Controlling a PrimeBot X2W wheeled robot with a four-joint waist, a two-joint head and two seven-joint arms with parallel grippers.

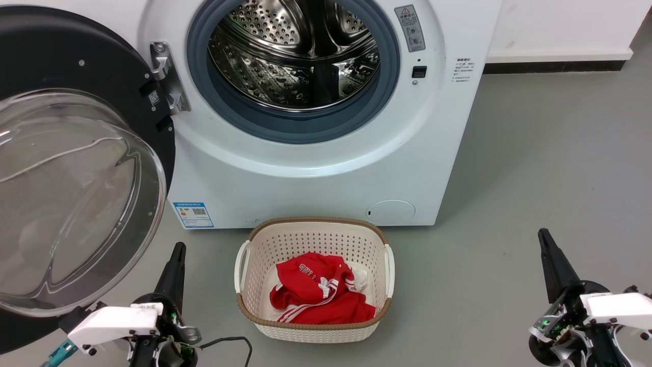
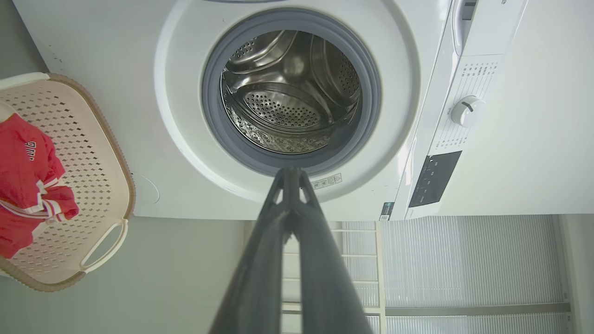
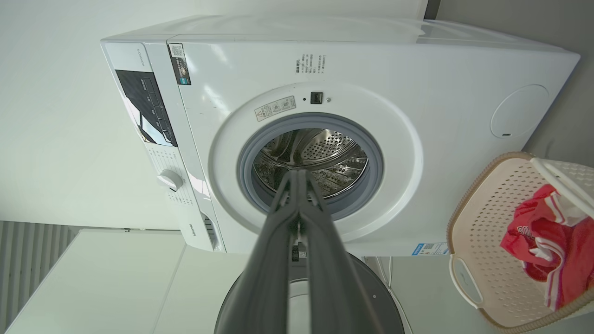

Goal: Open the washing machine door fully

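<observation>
Shows door (image 1: 76, 173) swung out on hinge (image 1: 165, 76) at left of frame, glass bowl toward the camera, clear of the drum (image 1: 295, 56) mouth at top centre of washing machine (image 1: 316, 183). Left end effector (image 1: 175, 270) at lower left, near the door's lower edge, fingers pressed together, gripping nothing. Right end effector (image 1: 552, 265) at lower right, likewise closed and empty, well apart from everything. Basket (image 1: 316, 237) with red garment (image 1: 318, 295) on floor (image 1: 509, 204) before the machine, probably set for loading. Judged open fully or nearly so, with both arms parked low, presumably to leave the swing path free
</observation>
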